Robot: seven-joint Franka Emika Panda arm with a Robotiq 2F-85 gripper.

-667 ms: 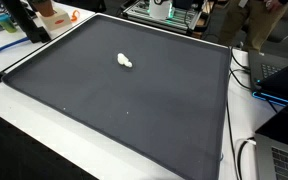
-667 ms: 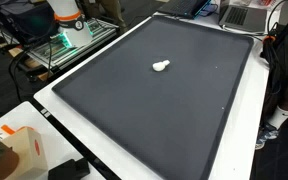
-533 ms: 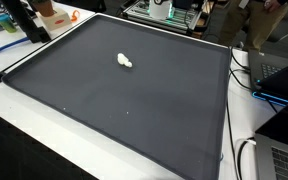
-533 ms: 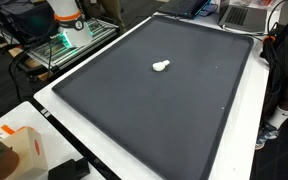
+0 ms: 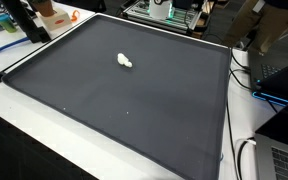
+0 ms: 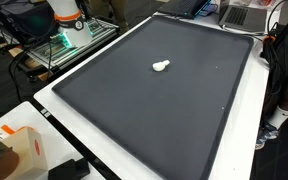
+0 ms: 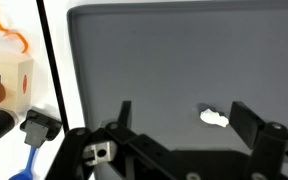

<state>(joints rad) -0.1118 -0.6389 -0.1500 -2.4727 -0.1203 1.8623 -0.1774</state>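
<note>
Free room across dark mat (image 5: 134,110), small white object (image 5: 125,61) the only obstacle

Bright, even indoor light falls from above in both exterior views, leaving the dark mat (image 5: 134,100) dull, with only soft shadows. All pictures are coarse. In the wrist view the white table (image 7: 62,55) at left is washed out. The gripper (image 7: 184,115) along the bottom edge looks dark and slightly soft.
</note>
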